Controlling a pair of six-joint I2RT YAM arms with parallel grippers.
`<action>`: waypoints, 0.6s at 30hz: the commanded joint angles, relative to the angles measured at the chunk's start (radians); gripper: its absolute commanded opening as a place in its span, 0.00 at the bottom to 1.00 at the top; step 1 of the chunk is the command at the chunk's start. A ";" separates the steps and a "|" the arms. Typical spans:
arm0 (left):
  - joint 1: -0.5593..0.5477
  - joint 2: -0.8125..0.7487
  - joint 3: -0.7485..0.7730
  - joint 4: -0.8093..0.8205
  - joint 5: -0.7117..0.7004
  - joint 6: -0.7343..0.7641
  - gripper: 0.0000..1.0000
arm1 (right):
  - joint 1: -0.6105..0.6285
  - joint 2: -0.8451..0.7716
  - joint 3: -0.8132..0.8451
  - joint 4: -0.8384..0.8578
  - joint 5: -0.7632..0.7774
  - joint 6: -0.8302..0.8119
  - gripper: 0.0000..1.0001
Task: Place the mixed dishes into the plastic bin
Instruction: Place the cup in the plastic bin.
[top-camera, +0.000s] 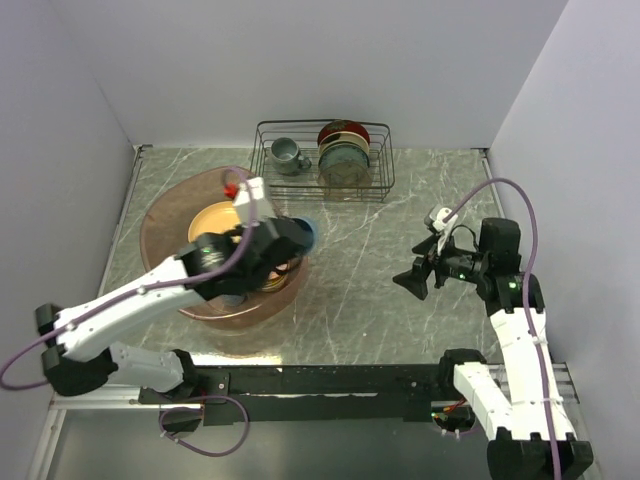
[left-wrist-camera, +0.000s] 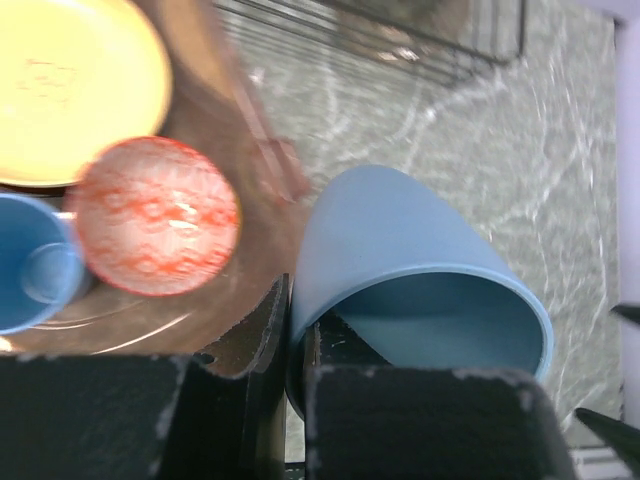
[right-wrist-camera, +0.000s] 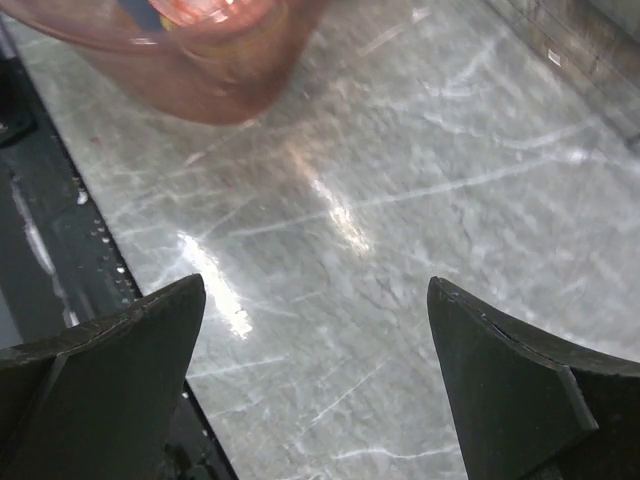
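The grey-green marble-veined desk (top-camera: 400, 200) is glossy and throws back the light. On its left half stands the large translucent pinkish-brown plastic bin (top-camera: 165, 215), rounded-square with a flared rim. Inside it lie a matte yellow-orange plate (left-wrist-camera: 70, 80), a round red-patterned bowl (left-wrist-camera: 155, 215) and a smooth light-blue cup (left-wrist-camera: 30, 265) at the edge of the left wrist view.

At the far edge of the desk the black wire dish rack (top-camera: 380, 165) holds dark upright plates (top-camera: 343, 160) and a grey mug (top-camera: 287, 155).

A second light-blue cup (left-wrist-camera: 420, 280), tapered and smooth, is tipped on its side just beyond the bin's right wall. The left gripper (left-wrist-camera: 290, 340) pinches its rim, one finger inside and one outside. It seems to hang above the desk, though the view is too tight to be sure.

The right gripper (right-wrist-camera: 315, 290) hovers over bare desk well to the right of the bin, its dark fingers spread wide with nothing between them.
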 joint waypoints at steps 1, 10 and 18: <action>0.109 -0.134 -0.045 -0.054 0.064 -0.029 0.01 | -0.048 -0.028 -0.103 0.166 -0.024 0.062 1.00; 0.240 -0.234 -0.064 -0.244 0.038 -0.072 0.01 | -0.087 0.015 -0.147 0.192 -0.041 0.053 1.00; 0.304 -0.249 -0.096 -0.332 0.070 -0.112 0.01 | -0.087 0.027 -0.146 0.191 -0.030 0.056 1.00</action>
